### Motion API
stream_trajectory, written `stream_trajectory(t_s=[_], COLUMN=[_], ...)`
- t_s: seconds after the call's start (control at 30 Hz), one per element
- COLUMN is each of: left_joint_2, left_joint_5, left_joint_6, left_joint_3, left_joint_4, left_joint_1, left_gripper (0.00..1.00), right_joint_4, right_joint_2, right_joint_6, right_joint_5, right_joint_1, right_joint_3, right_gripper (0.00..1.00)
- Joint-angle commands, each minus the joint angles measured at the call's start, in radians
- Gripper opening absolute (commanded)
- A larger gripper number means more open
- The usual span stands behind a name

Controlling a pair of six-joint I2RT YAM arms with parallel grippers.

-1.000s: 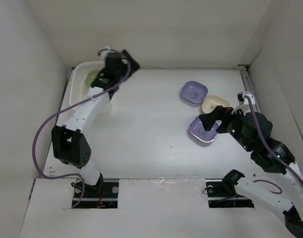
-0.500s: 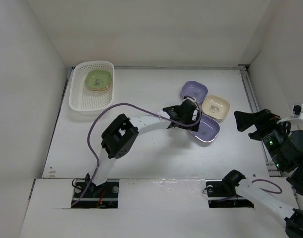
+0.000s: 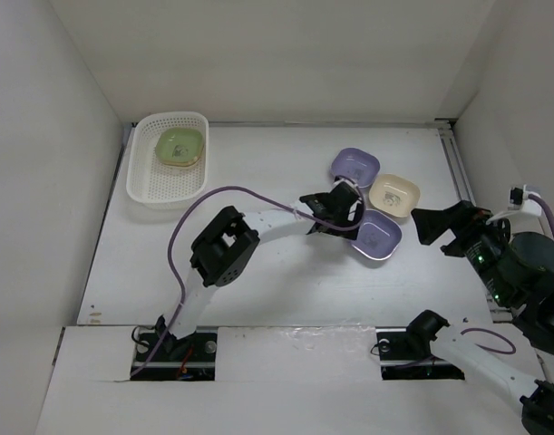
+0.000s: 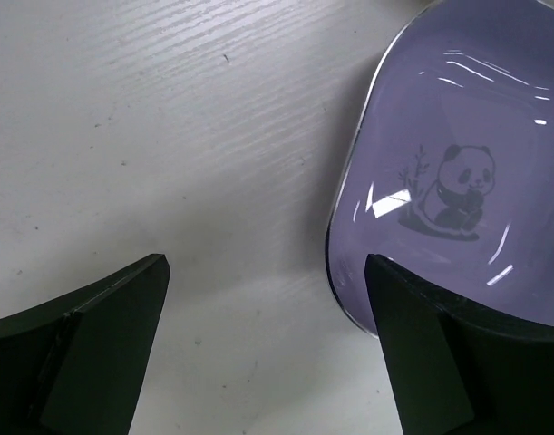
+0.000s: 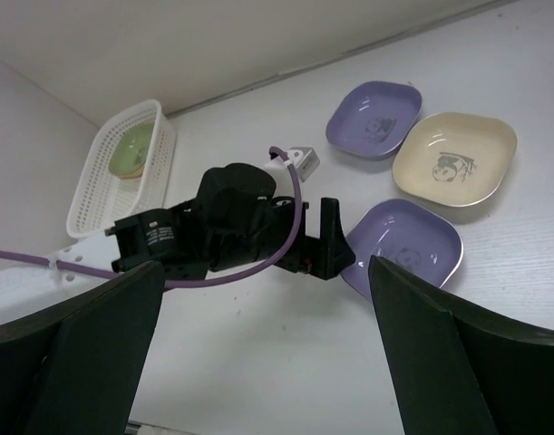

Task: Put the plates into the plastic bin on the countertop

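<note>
Lavender plate (image 3: 378, 236) lying flat, hollow up, corners set diagonally on countertop (image 3: 258, 272); left gripper (image 3: 351, 217) spread wide at its left rim; right gripper (image 3: 431, 228) wide, empty.

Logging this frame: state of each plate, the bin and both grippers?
White mesh plastic bin: on countertop, partly filled.
Light green plastic plate: inside bin.
Far lavender plate: on countertop.
Cream plate: on countertop.
Near lavender plate: on countertop, not gripped.
Left gripper: open, straddling that plate's edge.
Right gripper: open, empty.

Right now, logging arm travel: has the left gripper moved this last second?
Yes: left gripper went from over the plastic bin rightward to the nearest lavender plate.
</note>
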Motion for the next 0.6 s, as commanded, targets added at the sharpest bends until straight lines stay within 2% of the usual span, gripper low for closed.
stream_trajectory(t_s=[0.0, 0.07, 0.17, 0.2, 0.23, 0.27, 0.33, 0.37, 0.57], left_joint_2=[0.044, 0.064, 0.112, 0.125, 0.147, 0.147, 0.147, 0.117, -0.101], left_joint_5=[-0.061, -0.099, -0.123, -0.148, -0.171, -0.188, -0.217, -0.231, -0.392], left_joint_6=[0.024, 0.024, 0.034, 0.034, 0.034, 0.034, 0.034, 0.024, -0.014], left_joint_3=[0.081, 0.107, 0.171, 0.191, 0.226, 0.239, 0.232, 0.204, -0.029], left_joint_4=[-0.030, -0.039, -0.065, -0.082, -0.102, -0.149, -0.192, -0.193, -0.271], left_joint_1=[-0.001, -0.001, -0.001, -0.001, -0.001, -0.001, -0.001, -0.001, -0.001], left_gripper=[0.87, 0.86, 0.75, 0.67, 0.37, 0.23, 0.05, 0.00, 0.00], right_joint_4=[0.055, 0.055, 0.055, 0.055, 0.055, 0.055, 0.064, 0.064, 0.093], right_joint_2=[0.008, 0.008, 0.008, -0.001, -0.001, -0.001, -0.010, -0.010, -0.010], right_joint_6=[-0.018, -0.018, -0.018, -0.018, -0.027, -0.027, -0.027, -0.027, -0.027], right_joint_5=[-0.039, -0.048, -0.048, -0.048, -0.048, -0.048, -0.048, -0.048, -0.058], right_joint_1=[-0.005, -0.005, -0.005, -0.005, -0.005, -0.005, -0.005, -0.005, -0.005], right_joint_3=[-0.016, -0.016, -0.026, -0.026, -0.026, -0.035, -0.035, -0.045, -0.065], right_gripper=[1.00, 1.00, 1.00, 1.00, 1.00, 1.00, 1.00, 1.00, 1.00])
